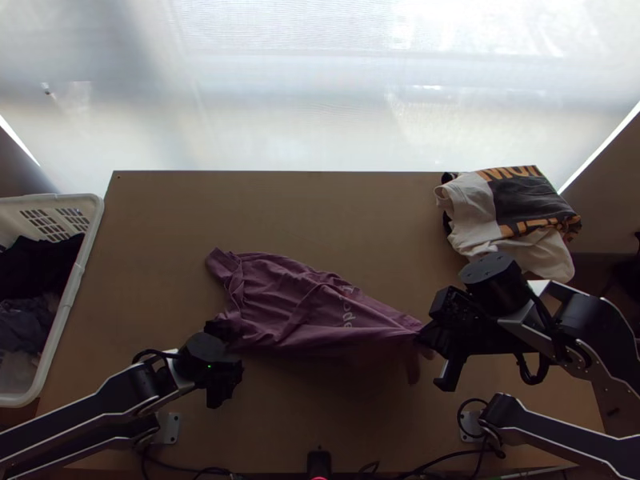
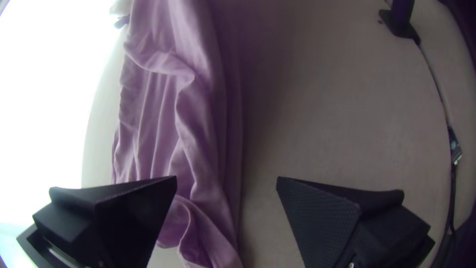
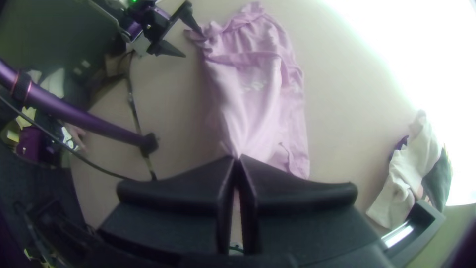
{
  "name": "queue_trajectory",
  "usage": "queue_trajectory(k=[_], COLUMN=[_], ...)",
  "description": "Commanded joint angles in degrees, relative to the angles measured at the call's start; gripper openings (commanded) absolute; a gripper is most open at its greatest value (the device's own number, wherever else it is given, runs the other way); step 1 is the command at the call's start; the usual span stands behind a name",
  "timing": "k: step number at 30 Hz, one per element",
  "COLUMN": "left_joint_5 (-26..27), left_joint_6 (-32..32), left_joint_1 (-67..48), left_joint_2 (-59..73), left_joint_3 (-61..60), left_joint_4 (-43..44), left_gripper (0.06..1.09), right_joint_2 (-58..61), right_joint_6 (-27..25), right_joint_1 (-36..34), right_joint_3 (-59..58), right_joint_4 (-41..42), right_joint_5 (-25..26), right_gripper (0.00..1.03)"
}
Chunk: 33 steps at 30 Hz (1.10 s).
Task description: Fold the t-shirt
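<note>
right hand (image 1: pixel 426 336) pinches t-shirt (image 1: pixel 300 312) by its edge; left hand (image 1: pixel 230 360) gapes wide over table (image 1: pixel 320 220).

1. T-shirt (image 1: pixel 288 308): mauve cloth, matt, creased; pale print.
2. Table (image 1: pixel 360 216) under t-shirt: light wood, smooth, matt.
3. Laundry basket (image 1: pixel 98 220), left of t-shirt: white plastic, smooth, slight sheen.
4. Clothes (image 1: pixel 36 264) in it: dark cloth, matt, rumpled.
5. Shirt pile (image 1: pixel 472 204), beyond t-shirt to the right: matt cloth, bold print.
6. Left gripper (image 1: pixel 232 350), t-shirt's left end: matt black, pads (image 2: pixel 322 223) fine-textured.
7. Right gripper (image 1: pixel 424 338), t-shirt's right end: matt black.
8. Backdrop (image 1: pixel 304 112) beyond t-shirt: smooth, sheen; cloth or plastic, can't tell.
</note>
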Motion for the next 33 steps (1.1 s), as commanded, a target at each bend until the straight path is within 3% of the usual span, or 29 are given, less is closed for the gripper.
queue_trajectory(k=[1, 5, 9, 21, 22, 26, 28, 33], left_joint_5=[-0.6, -2.7, -6.3, -11.1, -11.5, -11.4, -10.9, -10.5], left_joint_6=[0.2, 0.3, 3.7, 8.7, 9.1, 9.7, 9.8, 9.4], left_joint_1=[-2.6, -2.2, -2.1, 2.0, 2.2, 2.4, 2.4, 2.2], left_joint_2=[5.5, 5.2, 5.0, 4.6, 4.2, -0.2, -2.8, -11.3], left_joint_3=[-1.3, -2.7, -7.3, -11.9, -11.8, -11.2, -11.6, -8.5], left_joint_4=[5.1, 7.2, 15.5, 27.5, 27.9, 26.7, 24.7, 13.4], left_gripper=[1.03, 0.97, 0.94, 0.94, 0.90, 0.42, 0.23, 0.10], right_joint_2=[0.6, 0.7, 0.9, 1.1, 1.1, 0.8, 0.6, 0.7], right_joint_6=[0.1, 0.0, 0.0, 0.0, 0.0, 0.0, 0.0, -0.2], right_joint_1=[-0.3, -0.4, -0.3, -0.2, -0.2, -0.3, -0.3, -0.6], right_joint_3=[0.3, 0.8, 0.7, 0.4, 0.4, 0.2, -0.1, -0.4], right_joint_4=[1.0, 1.0, 1.1, 1.0, 1.0, 1.0, 1.0, 1.0], right_joint_5=[0.0, 0.1, 0.0, 0.0, 0.0, 0.0, 0.0, 0.1], right_gripper=[0.03, 0.03, 0.03, 0.03, 0.03, 0.03, 0.03, 0.03])
